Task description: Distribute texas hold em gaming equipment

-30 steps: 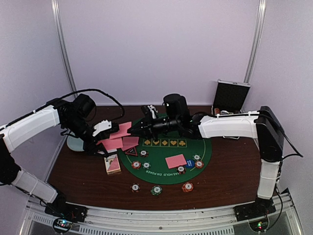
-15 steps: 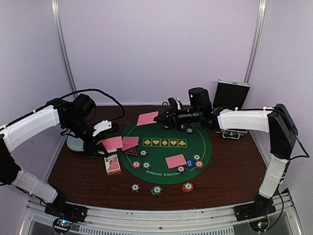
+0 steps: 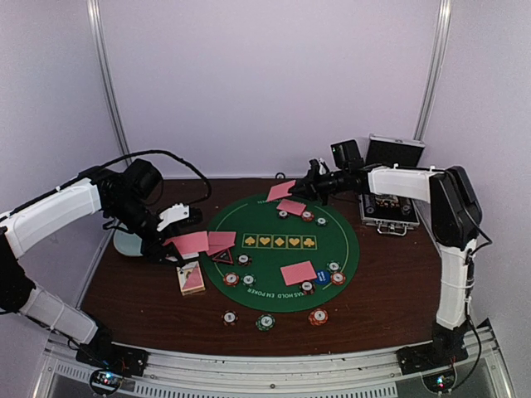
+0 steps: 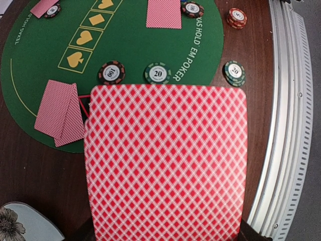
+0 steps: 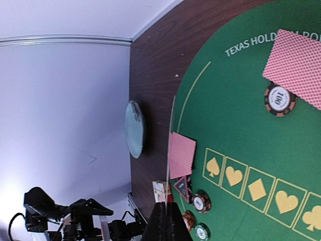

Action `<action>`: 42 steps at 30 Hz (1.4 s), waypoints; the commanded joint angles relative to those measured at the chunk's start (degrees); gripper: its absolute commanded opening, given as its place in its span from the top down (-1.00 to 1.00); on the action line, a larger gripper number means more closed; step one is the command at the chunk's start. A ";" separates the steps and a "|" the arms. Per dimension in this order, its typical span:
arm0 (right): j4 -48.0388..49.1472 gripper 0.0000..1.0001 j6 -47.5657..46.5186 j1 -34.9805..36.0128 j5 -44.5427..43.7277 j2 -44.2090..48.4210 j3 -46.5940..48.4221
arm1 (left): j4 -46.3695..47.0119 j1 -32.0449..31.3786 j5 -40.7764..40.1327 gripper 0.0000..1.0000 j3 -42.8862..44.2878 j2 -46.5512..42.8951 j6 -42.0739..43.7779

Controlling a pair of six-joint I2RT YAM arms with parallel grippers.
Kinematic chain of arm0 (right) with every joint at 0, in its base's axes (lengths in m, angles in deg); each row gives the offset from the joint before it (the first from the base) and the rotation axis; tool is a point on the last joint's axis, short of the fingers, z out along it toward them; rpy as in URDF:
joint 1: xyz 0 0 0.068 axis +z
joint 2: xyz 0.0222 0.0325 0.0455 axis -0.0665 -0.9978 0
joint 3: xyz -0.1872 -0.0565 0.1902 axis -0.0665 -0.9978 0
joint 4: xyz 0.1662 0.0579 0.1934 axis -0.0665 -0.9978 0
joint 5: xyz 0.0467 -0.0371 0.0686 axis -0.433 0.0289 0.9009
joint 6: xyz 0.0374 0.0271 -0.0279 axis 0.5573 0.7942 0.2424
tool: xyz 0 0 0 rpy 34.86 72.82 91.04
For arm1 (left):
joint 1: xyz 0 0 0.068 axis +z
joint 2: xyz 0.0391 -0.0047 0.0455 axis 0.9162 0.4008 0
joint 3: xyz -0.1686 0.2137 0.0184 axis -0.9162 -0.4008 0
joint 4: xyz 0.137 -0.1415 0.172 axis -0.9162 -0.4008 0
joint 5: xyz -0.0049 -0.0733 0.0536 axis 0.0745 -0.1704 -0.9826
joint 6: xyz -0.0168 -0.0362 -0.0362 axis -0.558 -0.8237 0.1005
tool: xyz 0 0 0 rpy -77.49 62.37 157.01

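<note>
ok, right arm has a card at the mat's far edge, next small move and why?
I'd lower the right gripper and release the held card beside the lone card at the green mat's far side. That spot shows one card, while the left side shows two overlapping cards.

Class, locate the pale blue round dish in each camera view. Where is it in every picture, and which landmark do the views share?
Top external: pale blue dish at the table's left edge.
Left wrist: dish in the bottom-left corner, cut off by the frame.
Right wrist: dish left of centre, on the brown table.
Shared landmark: the yellow spade square on the green mat.
</note>
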 commanded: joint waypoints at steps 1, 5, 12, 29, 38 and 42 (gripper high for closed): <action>-6.85 1.00 -4.71 -1.66 -1.49 -5.59 6.46 | 0.26 -0.08 3.09 0.94 0.28 -0.90 2.21; -6.98 1.00 -4.28 -3.36 -1.58 -10.35 10.95 | 0.04 -0.38 3.31 0.97 0.28 -0.29 4.15; -9.97 1.00 -4.46 -5.34 -2.04 -15.44 17.71 | -0.02 -0.61 1.60 0.99 0.45 0.77 6.38; -15.96 0.93 -7.93 -6.29 -5.42 -18.12 19.72 | 0.00 -1.67 0.48 1.00 0.28 0.54 8.65; -19.20 0.57 -9.17 -6.47 -5.52 -18.79 21.70 | 0.02 -1.67 0.39 1.00 0.19 0.28 8.49; -21.78 0.31 -10.56 -6.49 -5.93 -19.21 23.29 | 0.04 -1.67 0.45 1.00 0.04 0.07 8.27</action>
